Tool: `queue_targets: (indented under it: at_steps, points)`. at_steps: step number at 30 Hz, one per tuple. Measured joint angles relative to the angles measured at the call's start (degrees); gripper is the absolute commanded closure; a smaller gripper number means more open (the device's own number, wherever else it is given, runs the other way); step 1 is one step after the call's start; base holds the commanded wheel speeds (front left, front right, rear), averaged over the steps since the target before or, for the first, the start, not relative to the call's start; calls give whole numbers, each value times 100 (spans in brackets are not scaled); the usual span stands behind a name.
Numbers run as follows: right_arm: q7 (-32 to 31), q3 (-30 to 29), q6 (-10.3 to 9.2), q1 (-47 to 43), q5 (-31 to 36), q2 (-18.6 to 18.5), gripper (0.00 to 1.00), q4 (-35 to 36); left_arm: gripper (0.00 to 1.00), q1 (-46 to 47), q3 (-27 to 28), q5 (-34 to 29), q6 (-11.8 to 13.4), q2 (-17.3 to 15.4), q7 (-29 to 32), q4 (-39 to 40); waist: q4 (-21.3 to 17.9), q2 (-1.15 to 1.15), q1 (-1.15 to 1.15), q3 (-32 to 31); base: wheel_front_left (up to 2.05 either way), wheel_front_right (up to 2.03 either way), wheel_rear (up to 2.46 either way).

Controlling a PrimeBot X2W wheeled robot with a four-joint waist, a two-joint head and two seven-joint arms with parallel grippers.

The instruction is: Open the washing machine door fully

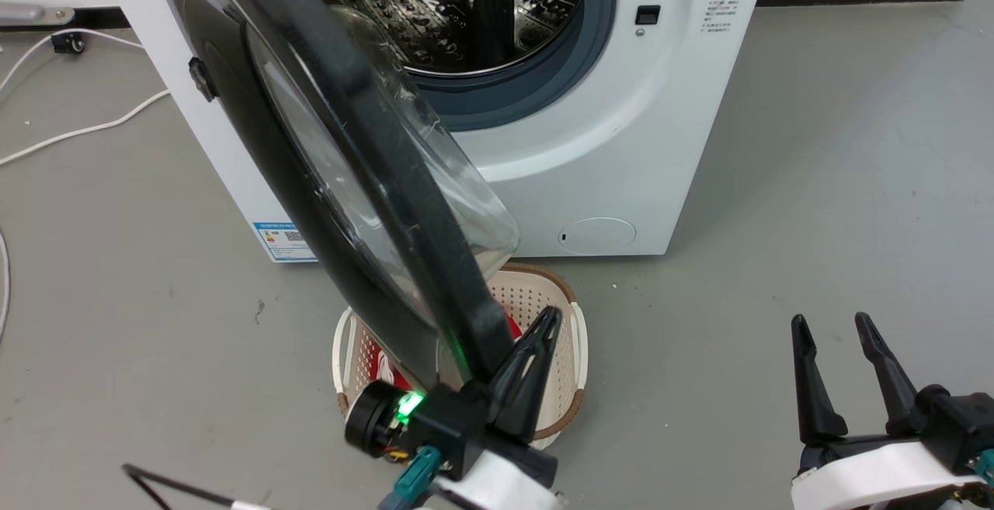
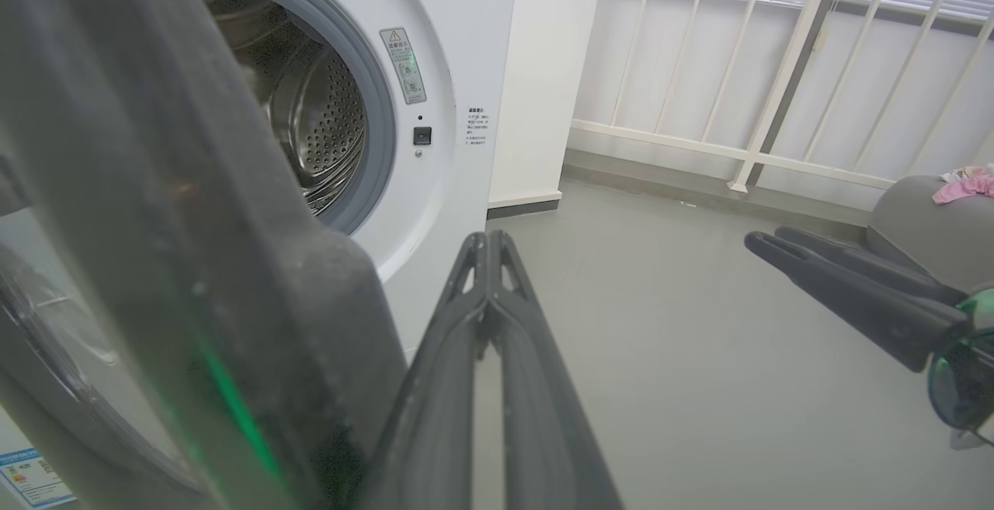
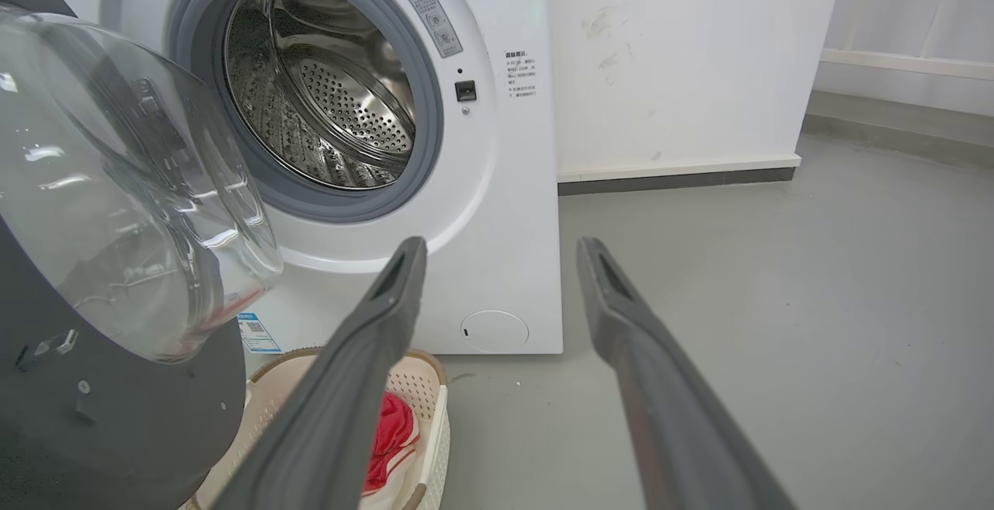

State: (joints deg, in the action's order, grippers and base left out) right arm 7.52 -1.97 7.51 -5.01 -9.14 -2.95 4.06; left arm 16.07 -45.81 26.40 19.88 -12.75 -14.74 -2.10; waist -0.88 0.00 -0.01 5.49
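The washing machine door (image 1: 373, 130) stands ajar over a basket (image 1: 579, 339), left pincer (image 1: 549, 317) together beside its edge, right pincer (image 1: 829, 322) apart.

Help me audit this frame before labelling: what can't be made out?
- Door hinge: head view, hidden behind the door itself; the door's top is cut off by the picture edge.
- Basket contents: head view, mostly covered by door and left pincer.
- Pincer-door contact: left wrist view, door rim blurred.
- Warning label text: left wrist view, too small.
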Motion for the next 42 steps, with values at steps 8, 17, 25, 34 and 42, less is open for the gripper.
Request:
queue_targets:
  at_steps: [8,17,25,34,42]
  points:
    - [-15,15,0,-75,-41,0,0,0,100,-744,203,-41,579,-612,182,857,127,0,0,-48,0,0,0]
    - [-82,-54,0,-95,-25,1,0,56,100,-1199,356,-190,1062,-1040,305,1651,450,0,1,-11,0,0,0]
    - [-158,-135,-1,-100,25,2,0,148,100,-1357,502,-240,1247,-1172,244,1953,964,0,2,37,0,0,0]
    - [-285,-190,0,-96,76,2,0,286,100,-1573,880,-1,1350,-1182,113,2008,1647,0,1,116,0,0,0]
    - [-361,-205,0,-79,107,2,0,343,100,-1716,1610,454,1173,-1403,32,1737,1994,0,1,175,0,0,0]
